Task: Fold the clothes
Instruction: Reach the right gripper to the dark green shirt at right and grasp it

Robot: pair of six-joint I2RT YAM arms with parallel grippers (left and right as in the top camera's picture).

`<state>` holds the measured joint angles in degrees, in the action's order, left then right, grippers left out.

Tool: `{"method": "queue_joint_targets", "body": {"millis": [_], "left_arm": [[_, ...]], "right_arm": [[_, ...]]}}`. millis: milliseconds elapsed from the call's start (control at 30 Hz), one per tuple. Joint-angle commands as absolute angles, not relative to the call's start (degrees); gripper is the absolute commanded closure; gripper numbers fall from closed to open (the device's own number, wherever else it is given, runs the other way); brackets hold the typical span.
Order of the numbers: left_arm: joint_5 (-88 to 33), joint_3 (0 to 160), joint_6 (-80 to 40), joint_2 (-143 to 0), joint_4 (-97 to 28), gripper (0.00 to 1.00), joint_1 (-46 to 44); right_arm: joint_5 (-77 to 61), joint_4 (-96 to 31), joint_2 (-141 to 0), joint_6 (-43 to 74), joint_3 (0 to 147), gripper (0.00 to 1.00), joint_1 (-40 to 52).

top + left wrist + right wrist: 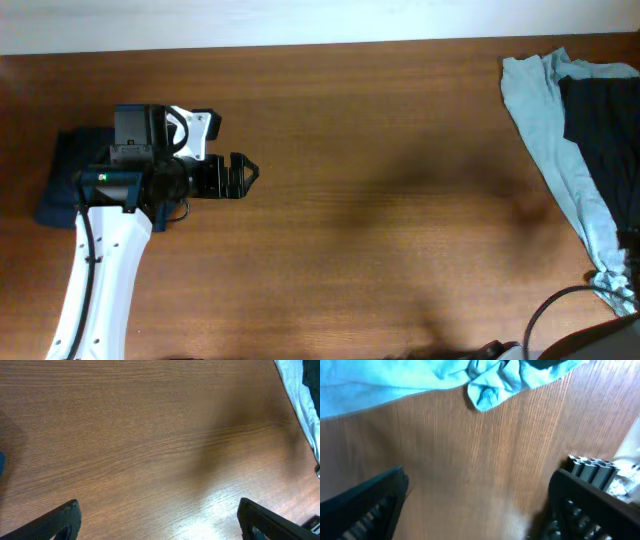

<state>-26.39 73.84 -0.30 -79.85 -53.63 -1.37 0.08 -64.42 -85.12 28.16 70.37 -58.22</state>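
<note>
The black T-shirt (608, 120) lies crumpled at the table's right edge, on top of a light blue garment (548, 120). No logo shows. A strip of the black fabric shows in the right wrist view (545, 364), above the light blue cloth (395, 385). My left gripper (245, 172) is open and empty over bare wood at the left, far from the clothes; its fingers show in the left wrist view (160, 525). My right gripper (480, 505) is open and empty, just short of the light blue garment's bunched corner (490, 390).
A folded dark blue garment (58, 180) lies at the far left, partly under the left arm. The brown wooden table (400, 200) spans the view. A black cable (550, 305) loops at the bottom right. The light blue cloth shows in the left wrist view (295, 385).
</note>
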Motion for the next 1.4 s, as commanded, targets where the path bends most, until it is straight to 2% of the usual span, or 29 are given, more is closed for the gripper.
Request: {"method": "queue_joint_targets", "body": {"millis": [0,233,333,500,900,933,967,1000,1033,1067,1100,1267,1367], "left_arm": [[-27.4,74.6,-0.9,-80.0,-53.7,0.01,-1.1],[-27.4,74.6,-0.9,-80.0,-53.7,0.01,-1.1],[-27.4,74.6,-0.8,-80.0,-53.7,0.00,-1.1],[-27.2,74.6,-0.8,-80.0,-53.6,0.00,-1.1],[-27.2,74.6,-0.4,-80.1,-53.6,0.01,-1.1],[-27.2,74.6,-0.4,-80.1,-53.6,0.01,-1.1],[-27.2,74.6,-0.4,-80.0,-53.6,0.01,-1.1],[-27.2,74.6,-0.4,-80.1,-53.6,0.01,-1.1],[-27.2,74.6,-0.4,-80.1,-53.6,0.01,-1.1],[-27.2,74.6,-0.4,-80.1,-53.6,0.01,-1.1],[-27.2,74.6,-0.4,-80.0,-53.6,0.00,-1.1],[-27.1,74.6,-0.4,-80.0,-53.6,0.01,-1.1],[-27.1,74.6,-0.4,-80.0,-53.1,0.00,-1.1]], "right_arm": [[-1.2,-61.6,-88.7,29.6,71.3,0.11,-60.1],[1.8,-49.5,-90.8,29.4,71.3,0.13,-62.9],[3.7,-48.3,-92.0,29.4,71.3,0.17,-65.5],[3.7,-47.5,-95.4,29.4,71.3,0.18,-69.1],[5.6,-44.4,-102.5,29.2,71.3,0.19,-69.5],[5.8,-44.4,-102.8,29.2,71.3,0.21,-69.5],[5.9,-44.0,-103.0,29.2,71.3,0.34,-69.5],[5.8,-43.6,-103.0,29.2,71.4,0.56,-69.5],[5.6,-43.4,-102.9,29.2,71.5,0.68,-69.5],[3.0,-43.9,-102.3,29.2,72.3,0.92,-69.4],[1.7,-44.1,-102.1,29.2,72.7,0.96,-69.4],[-21.5,-48.6,-93.6,29.3,77.6,0.96,-67.2],[-27.2,-48.6,-86.3,29.2,77.9,0.96,-62.7]]}}
